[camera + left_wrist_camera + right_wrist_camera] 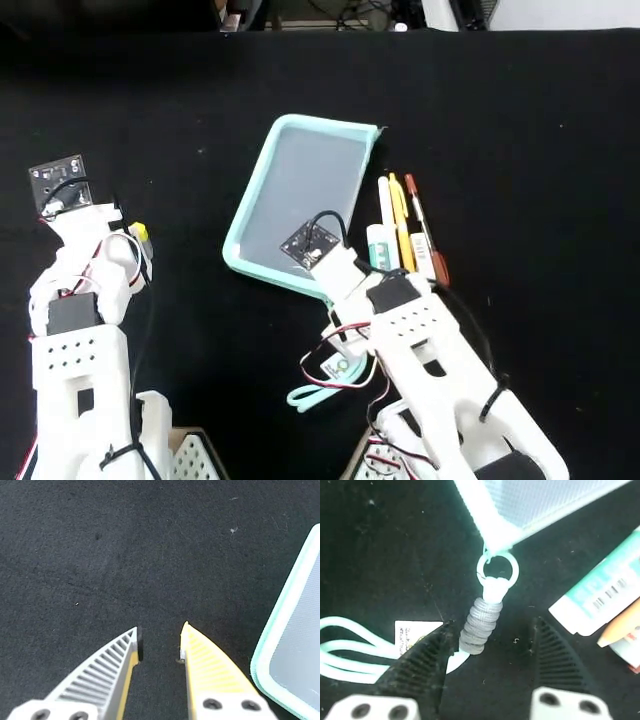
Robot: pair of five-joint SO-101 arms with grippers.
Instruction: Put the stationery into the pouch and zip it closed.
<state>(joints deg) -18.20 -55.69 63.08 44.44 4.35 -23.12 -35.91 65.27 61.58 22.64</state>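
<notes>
The mint-edged translucent pouch (305, 180) lies flat on the black table cloth (520, 120), just toward 11 o'clock from the middle of the high view, its long axis running from 1 o'clock to 7 o'clock. The stationery lies outside it, along its 3 o'clock edge: a white pen (385, 203), a yellow pen (398, 212) and a red-brown pen (418, 215), side by side, with a short white stick with a teal label (379, 247) at their 6 o'clock end.

The right gripper (492, 625) hangs over the pouch's 5 o'clock corner, its 2 black fingers spread wide and holding nothing. Between them lies the grey wound collar (481, 625) of the mint wrist strap (350, 647), tied to a ring (514, 572) at the pouch corner. The strap's loop (308, 396) trails toward 6 o'clock, beside a small white tag (417, 630).

The left gripper (160, 627) sits at 9 o'clock, well apart from the pouch, over bare cloth, fingers parted and empty.
</notes>
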